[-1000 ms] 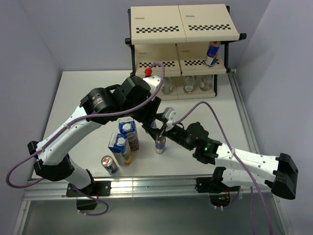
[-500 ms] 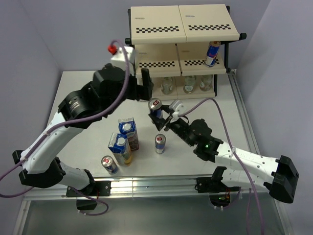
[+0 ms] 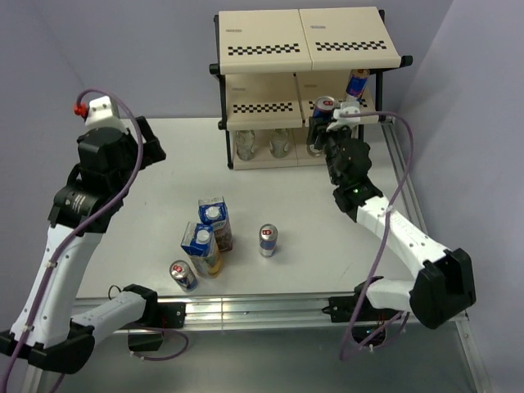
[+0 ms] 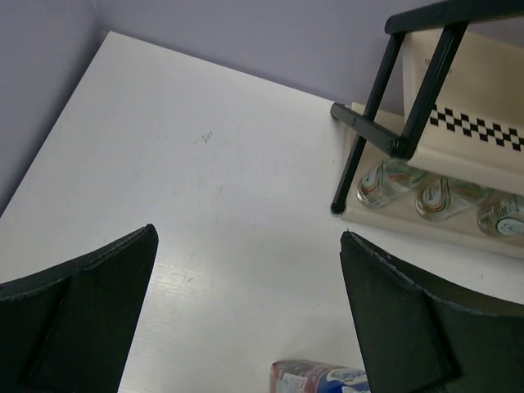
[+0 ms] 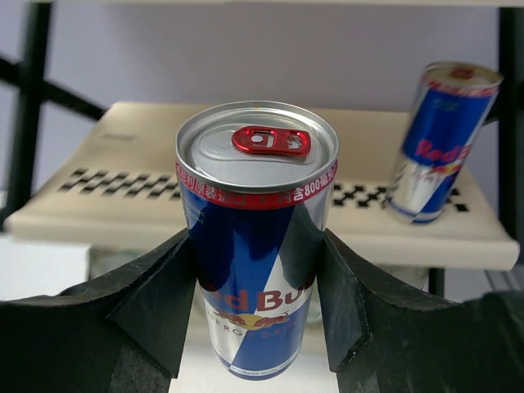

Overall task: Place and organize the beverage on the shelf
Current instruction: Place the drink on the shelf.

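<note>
While the right gripper's [image 5: 255,270] fingers [image 5: 155,311] squeeze tight on a blue-and-silver can [image 5: 255,205], the can stands upright just in front of the shelf's [image 3: 270,29] middle board, not yet set down. Another can [image 5: 438,139] is already on that board, leaning near the shelf's right end. Clear bottles [image 3: 280,146] sit in a row on the shelf's bottom board. The left gripper [image 4: 248,246] is wide open and holds nothing — it hangs well to the left of the shelf. In front of the shelf, out on the table [image 3: 147,188], wait two more cans [image 3: 268,240] and two blue-and-white cartons [image 3: 202,244]. I think the job is about half done — four drinks are left.
</note>
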